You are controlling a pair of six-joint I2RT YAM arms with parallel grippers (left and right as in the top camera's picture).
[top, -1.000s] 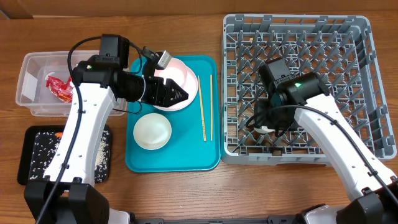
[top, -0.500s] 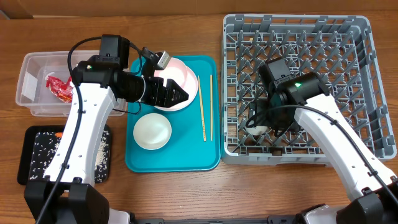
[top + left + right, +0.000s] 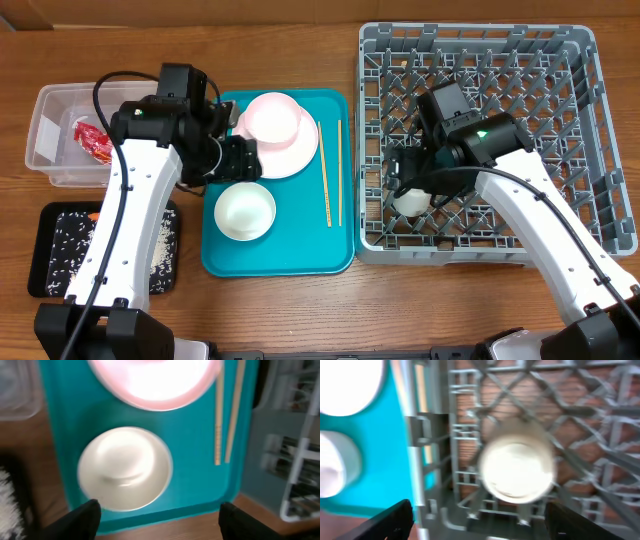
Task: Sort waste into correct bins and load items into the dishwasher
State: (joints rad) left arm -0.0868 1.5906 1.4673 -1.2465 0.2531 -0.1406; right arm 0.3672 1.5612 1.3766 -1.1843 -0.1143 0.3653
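Note:
On the teal tray [image 3: 220, 255] a pale pink plate [image 3: 292, 152] carries a pale bowl [image 3: 268, 118]. A whitish bowl [image 3: 245, 211] lies in front of it, and the chopsticks [image 3: 330, 172] lie to the right. My left gripper [image 3: 240, 160] hangs open and empty between plate and bowl. Its wrist view shows the bowl [image 3: 125, 467] ahead of the gripper [image 3: 160, 522], and the plate [image 3: 155, 385] and chopsticks [image 3: 227, 415] beyond. A white cup [image 3: 410, 203] stands in the grey dishwasher rack [image 3: 590, 130]. My right gripper [image 3: 405, 180] is open just above it; the cup [image 3: 517, 465] is free of the gripper [image 3: 480, 525].
A clear tub [image 3: 50, 130] at far left holds the red wrapper [image 3: 93, 140]. In front of it the black tray [image 3: 60, 250] holds pale crumbs and a bit of orange carrot [image 3: 93, 215]. The rack's left wall [image 3: 470, 520] lies under my right gripper.
My left gripper drew back leftward off the pink plate and opened wider, uncovering the bowl on it. My right gripper opened, let go of the cup in the rack and lifted.

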